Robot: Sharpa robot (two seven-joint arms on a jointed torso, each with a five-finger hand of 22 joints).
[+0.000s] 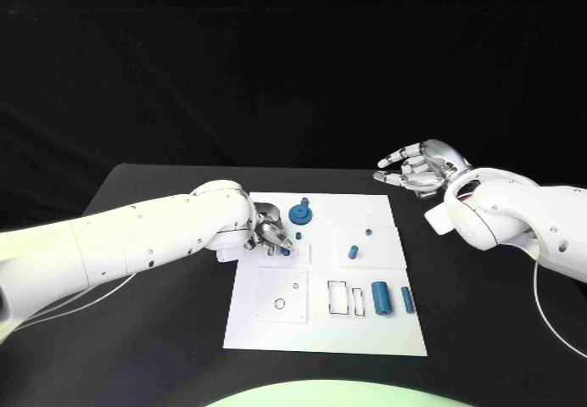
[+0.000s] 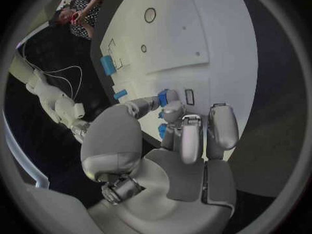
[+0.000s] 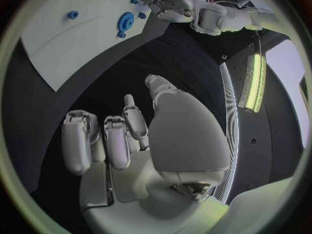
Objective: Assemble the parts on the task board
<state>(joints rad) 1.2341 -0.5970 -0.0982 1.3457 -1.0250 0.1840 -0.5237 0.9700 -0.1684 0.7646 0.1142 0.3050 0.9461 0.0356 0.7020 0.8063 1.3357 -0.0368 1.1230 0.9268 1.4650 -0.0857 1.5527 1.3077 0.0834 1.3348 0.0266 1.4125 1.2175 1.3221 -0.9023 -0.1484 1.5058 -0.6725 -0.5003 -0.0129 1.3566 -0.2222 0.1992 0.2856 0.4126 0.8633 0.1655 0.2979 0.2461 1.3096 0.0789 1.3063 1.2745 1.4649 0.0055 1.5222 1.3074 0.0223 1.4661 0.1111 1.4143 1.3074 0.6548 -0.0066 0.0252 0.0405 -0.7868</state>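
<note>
The white task board point(image 1: 367, 331) lies mid-table. My left hand point(image 1: 271, 230) rests low over the board's left side. In the left wrist view its thumb and a finger pinch a small blue part point(image 2: 166, 96) close to the board point(image 2: 195, 36). Just beyond the hand stands a blue gear point(image 1: 301, 214). A small blue peg point(image 1: 367, 231), a short blue part point(image 1: 354, 251) and two blue cylinders point(image 1: 382, 298) lie on the board's right half. My right hand point(image 1: 416, 168) hovers beyond the board's far right corner, fingers loosely bent, holding nothing. From the right wrist I see the gear point(image 3: 125, 21) and the left hand point(image 3: 172, 2).
Black rectangular outlines point(image 1: 340, 298) and a small round hole point(image 1: 280, 303) mark the board's near half. Black table point(image 1: 159, 356) surrounds the board on all sides. A thin white cable point(image 1: 548, 305) hangs from my right arm.
</note>
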